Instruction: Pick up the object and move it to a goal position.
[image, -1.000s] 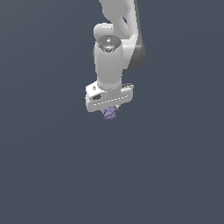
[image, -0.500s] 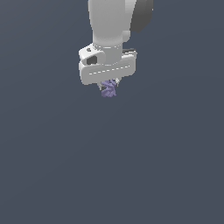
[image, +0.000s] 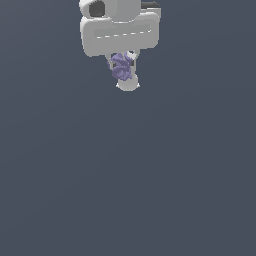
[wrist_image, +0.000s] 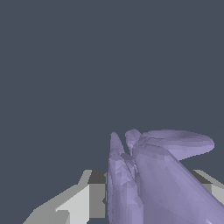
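Hanging directly below the gripper (image: 123, 70), the object (image: 121, 66) is clamped between the fingers (image: 128, 82), carried high in the exterior view; no goal marker is seen.

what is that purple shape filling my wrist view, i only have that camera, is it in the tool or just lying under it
Observer: In the exterior view the small purple spiky object sits between the fingers of the tool, right under the white tool body.
Operator: is anything under it
Observer: A round white part of the tool shows right below it; only flat grey ground shows beyond that.
Operator: how big is it really, it looks huge here
Observer: It is much smaller than the tool body, narrower than the white housing above it.
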